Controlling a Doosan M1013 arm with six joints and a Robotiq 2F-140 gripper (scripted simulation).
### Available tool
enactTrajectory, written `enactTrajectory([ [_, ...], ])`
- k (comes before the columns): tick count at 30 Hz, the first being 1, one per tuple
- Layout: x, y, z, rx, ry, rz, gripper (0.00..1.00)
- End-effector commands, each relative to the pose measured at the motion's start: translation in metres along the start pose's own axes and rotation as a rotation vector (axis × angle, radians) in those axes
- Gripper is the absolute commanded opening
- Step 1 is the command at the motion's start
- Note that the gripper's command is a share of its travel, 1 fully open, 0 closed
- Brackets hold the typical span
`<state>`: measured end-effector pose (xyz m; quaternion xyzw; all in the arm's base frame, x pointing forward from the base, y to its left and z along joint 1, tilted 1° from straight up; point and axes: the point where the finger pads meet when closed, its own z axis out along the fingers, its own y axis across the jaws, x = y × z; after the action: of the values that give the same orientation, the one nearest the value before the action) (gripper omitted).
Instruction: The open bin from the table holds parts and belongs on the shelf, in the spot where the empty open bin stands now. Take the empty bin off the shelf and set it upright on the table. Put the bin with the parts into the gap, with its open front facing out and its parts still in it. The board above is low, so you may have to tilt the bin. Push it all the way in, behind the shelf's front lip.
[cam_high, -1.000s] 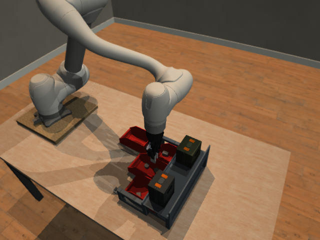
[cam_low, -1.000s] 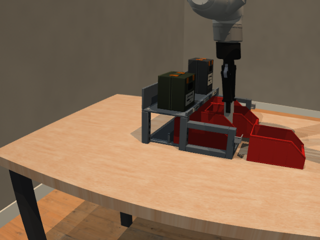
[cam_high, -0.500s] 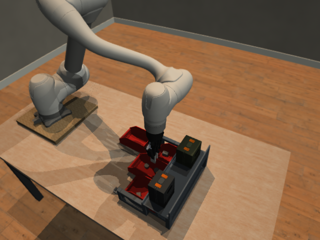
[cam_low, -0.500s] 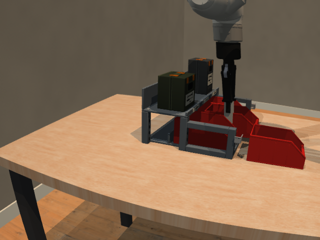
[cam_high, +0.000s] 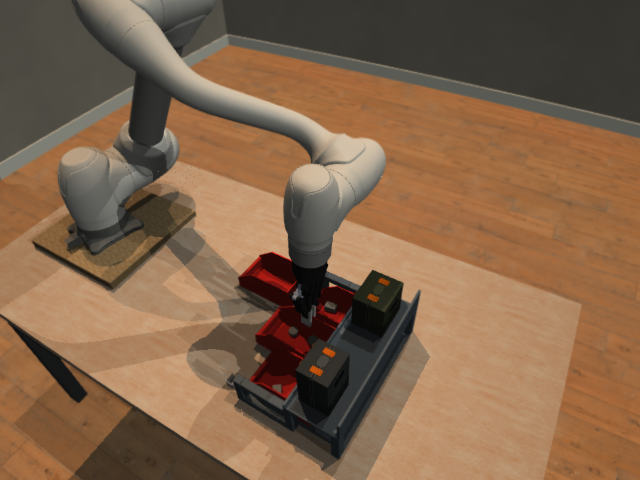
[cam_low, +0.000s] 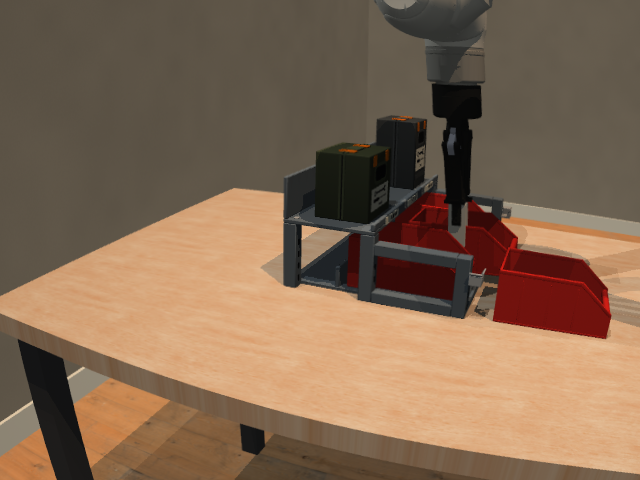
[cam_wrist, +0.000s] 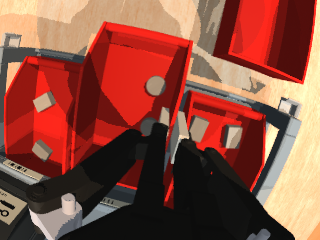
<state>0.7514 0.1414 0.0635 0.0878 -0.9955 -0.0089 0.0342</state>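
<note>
We're holding the claw (cam_high: 308, 316) (cam_low: 456, 227) (cam_wrist: 170, 121) nearly together, clamping nothing, at one side wall of the parts bin (cam_high: 281, 330) (cam_low: 488, 250) (cam_wrist: 130, 75). That bin is sitting in the shelf's (cam_high: 382, 377) (cam_low: 367, 268) (cam_wrist: 286, 145) middle spot, open front outward, both round parts (cam_high: 293, 331) (cam_wrist: 155, 86) inside, its front jutting farther from the shelf than its neighbours'. We're judging this as the seating stage: we're wanting slow, level pressure straight towards the shelf's back, near the bin's midline, since a shove at one side could be twisting it against a neighbour. We're watching that the rear rim is clearing the shelf's low board and the front is dropping behind its lip. Farther out, the empty bin (cam_high: 266, 279) (cam_low: 550, 304) (cam_wrist: 260, 30) is standing upright on the surface (cam_high: 491, 335) (cam_low: 206, 330) (cam_wrist: 50, 10), before the shelf.
</note>
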Motion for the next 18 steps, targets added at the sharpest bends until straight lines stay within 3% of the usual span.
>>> enactTrajectory([
  [1, 0.0000, 0.0000, -0.0007, 0.000, 0.000, 0.000, 0.15],
  [18, 0.0007, 0.0000, -0.0102, 0.000, 0.000, 0.000, 0.15],
])
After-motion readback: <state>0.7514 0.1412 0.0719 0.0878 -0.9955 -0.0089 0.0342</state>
